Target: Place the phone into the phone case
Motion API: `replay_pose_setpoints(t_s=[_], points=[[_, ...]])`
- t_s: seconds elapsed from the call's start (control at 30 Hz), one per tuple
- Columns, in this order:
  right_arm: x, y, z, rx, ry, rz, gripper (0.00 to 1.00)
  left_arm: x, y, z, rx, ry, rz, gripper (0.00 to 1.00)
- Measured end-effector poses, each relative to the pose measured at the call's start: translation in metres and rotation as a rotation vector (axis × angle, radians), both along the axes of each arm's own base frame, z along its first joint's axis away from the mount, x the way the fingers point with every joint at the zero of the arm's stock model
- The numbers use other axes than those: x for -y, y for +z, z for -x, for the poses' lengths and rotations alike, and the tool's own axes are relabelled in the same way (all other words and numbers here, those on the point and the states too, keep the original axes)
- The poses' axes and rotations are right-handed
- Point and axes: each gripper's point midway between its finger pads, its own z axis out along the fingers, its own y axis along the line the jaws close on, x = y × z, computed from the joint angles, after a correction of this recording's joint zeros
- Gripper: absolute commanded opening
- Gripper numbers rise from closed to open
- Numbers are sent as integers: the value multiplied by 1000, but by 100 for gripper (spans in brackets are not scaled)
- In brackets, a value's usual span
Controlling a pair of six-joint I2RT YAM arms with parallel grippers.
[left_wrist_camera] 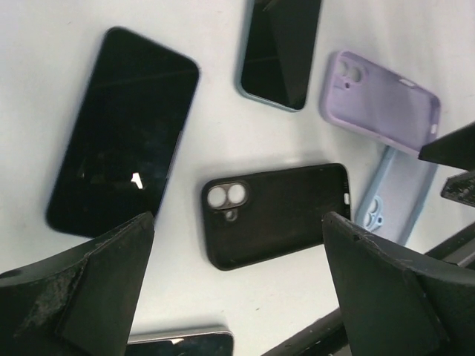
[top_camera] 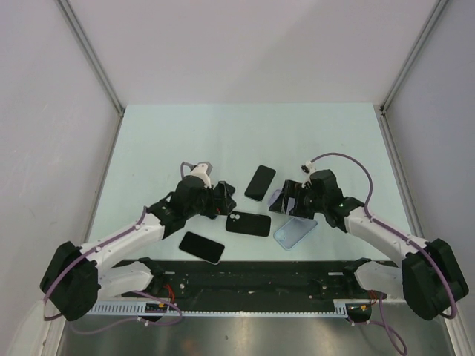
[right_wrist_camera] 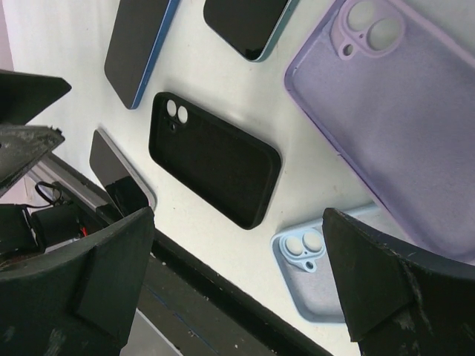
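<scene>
Three dark phones lie screen up on the table: one (top_camera: 260,182) at centre back, one (top_camera: 201,247) at front left, and a blue-edged one (left_wrist_camera: 122,133) under my left gripper, hidden in the top view. Three empty cases lie open side up: black (top_camera: 248,223), light blue (top_camera: 295,231) and purple (right_wrist_camera: 386,126), the purple one mostly hidden under my right gripper in the top view. My left gripper (top_camera: 223,200) hovers open and empty above the blue-edged phone. My right gripper (top_camera: 286,199) hovers open and empty over the purple and light blue cases (right_wrist_camera: 319,278).
The pale table (top_camera: 178,141) is fenced by grey walls with metal posts at left (top_camera: 96,63) and right (top_camera: 408,63). A black rail (top_camera: 252,271) runs along the near table edge, just in front of the front-left phone and the light blue case.
</scene>
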Motion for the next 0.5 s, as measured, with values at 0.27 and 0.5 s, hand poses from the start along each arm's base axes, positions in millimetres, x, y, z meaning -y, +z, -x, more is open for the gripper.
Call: replay_pose_setpoints(t_s=[0.27, 0.5], points=[[-26, -14, 2, -52, 66, 13, 100, -29, -22, -4, -63, 78, -3, 100], [-55, -9, 0, -43, 124, -4, 100, -38, -27, 3, -68, 90, 11, 100]])
